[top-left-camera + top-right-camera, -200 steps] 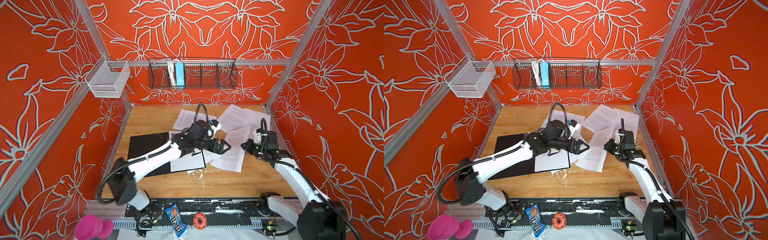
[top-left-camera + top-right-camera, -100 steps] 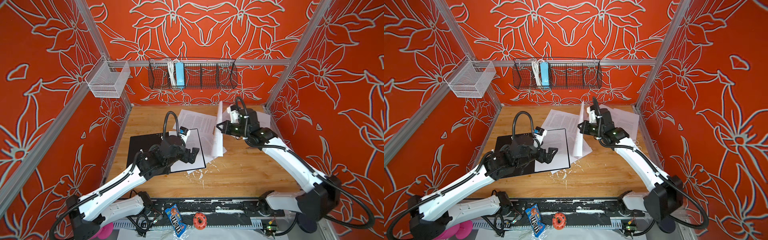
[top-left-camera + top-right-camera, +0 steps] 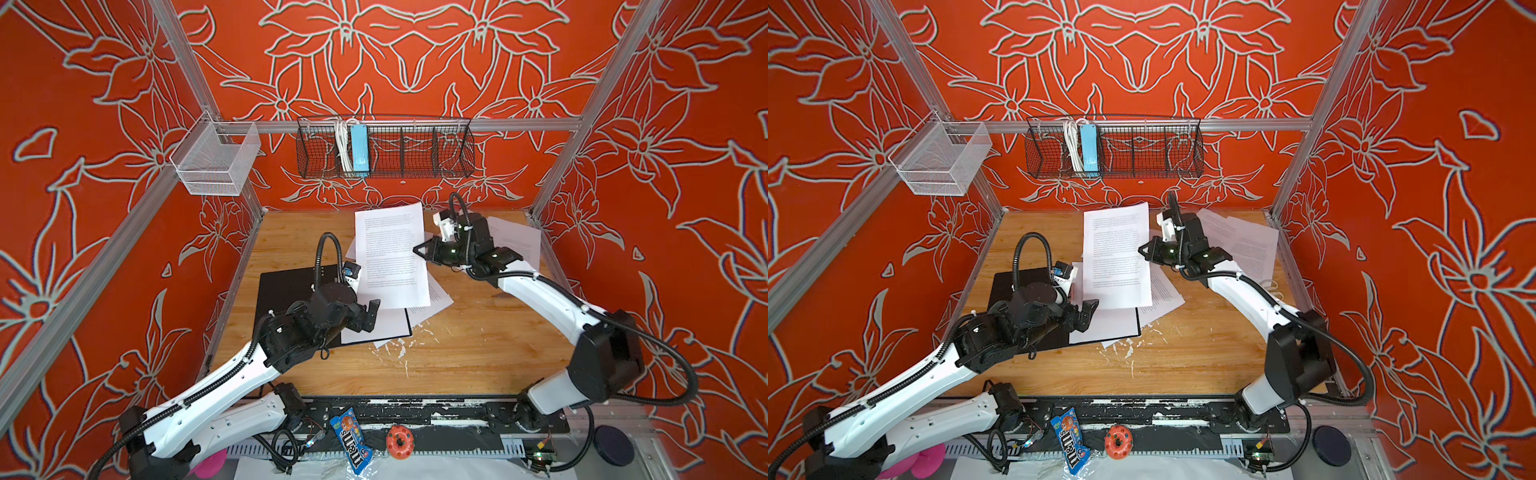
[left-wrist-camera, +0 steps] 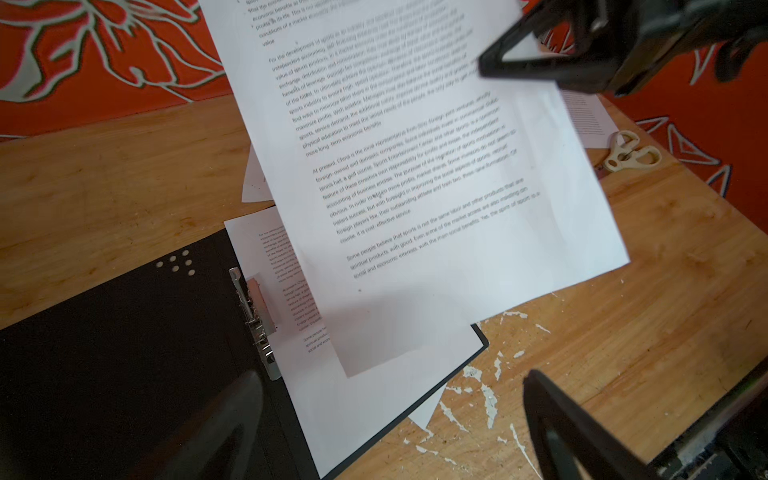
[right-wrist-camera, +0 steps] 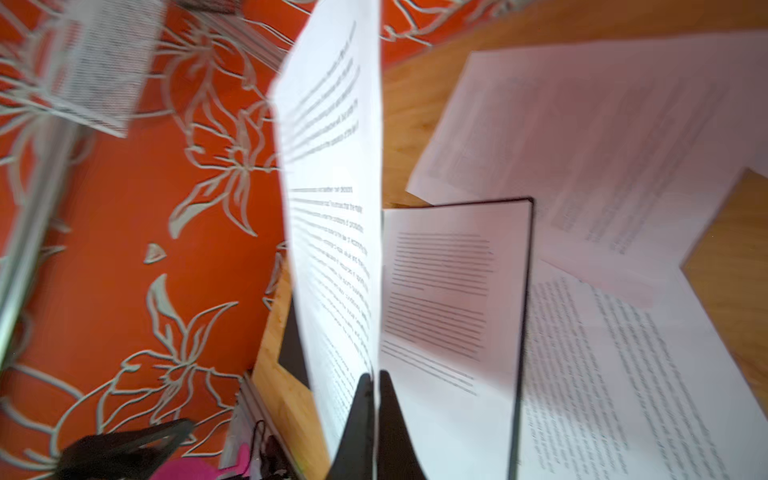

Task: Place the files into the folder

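Sheet point(image 3: 390, 257) point(image 3: 1115, 253): white, dense black print in paragraphs. It is lifted off the table and hangs over the folder's right half and back edge. Its lower edge is above the page in the folder; whether they touch, cannot tell.

Right gripper point(image 3: 417, 250) point(image 5: 372, 382): clenched on the sheet's right edge, about mid-height, with the paper thin between the tips.

Folder point(image 3: 286, 291) point(image 4: 124, 353): lies open and flat, matte black inside, with pale dots near its back edge. A metal clip point(image 4: 255, 316) sits along the spine.

Page point(image 3: 382, 328) point(image 4: 374, 395): lies on the folder's right half, inside the black border at the front and right edges.

Left gripper point(image 3: 368, 316) point(image 3: 1086, 316): jaws spread wide, holding nothing. It hovers over the folder's right half, just beside the sheet's lower left corner.

Loose sheets point(image 3: 436, 297): poke out from under the folder's right edge, skewed. More point(image 3: 515, 241) lie well right of the folder, toward the back.

Table point(image 3: 478, 353): bare wood in front of the folder and to its right, the widest open room. White flecks point(image 4: 490, 399) lie off the folder's front right corner. Cream scissors point(image 4: 629, 151) lie far right of the folder.
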